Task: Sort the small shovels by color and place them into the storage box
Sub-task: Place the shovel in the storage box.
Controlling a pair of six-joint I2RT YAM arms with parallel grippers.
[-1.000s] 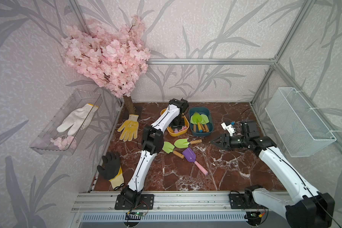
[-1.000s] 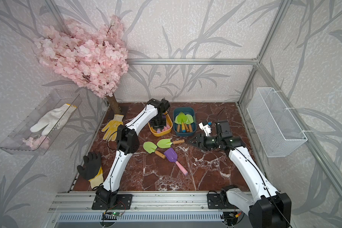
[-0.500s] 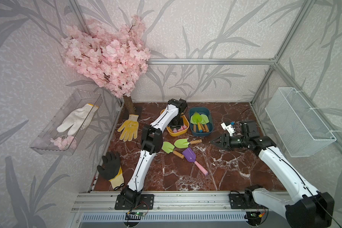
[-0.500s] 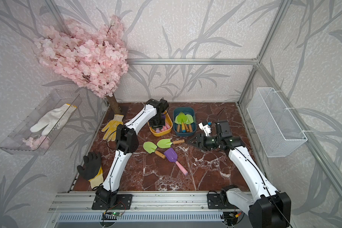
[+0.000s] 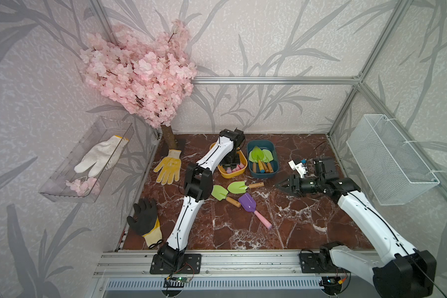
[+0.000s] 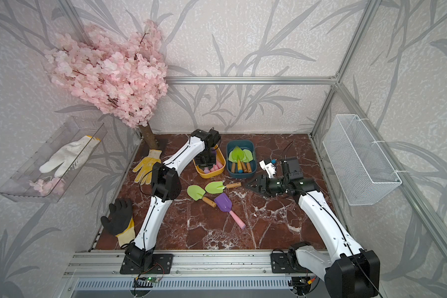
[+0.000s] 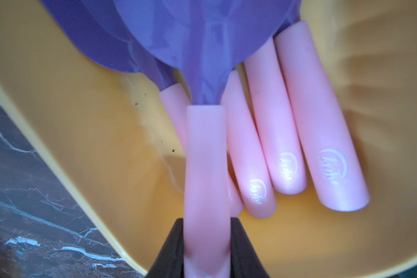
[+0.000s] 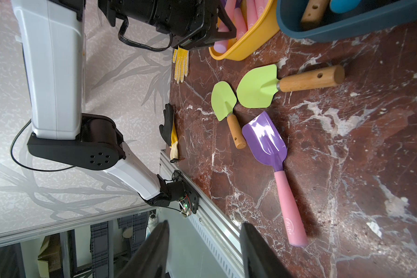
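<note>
Little had moved in the last second: the left gripper (image 7: 206,227) stayed pinched on the pink handle of a purple shovel (image 7: 206,156) low inside the yellow tub (image 7: 82,144), release pending, while the right gripper (image 5: 279,184) hung half-spread and empty, a loose purple shovel (image 5: 248,202) still unsorted.

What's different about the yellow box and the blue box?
The yellow box holds purple shovels with pink handles; the blue box holds green shovels. The left gripper is down in the yellow box, jaws shut on a purple shovel; nothing reaches into the blue box. Both are rounded tubs of like size, side by side.
</note>
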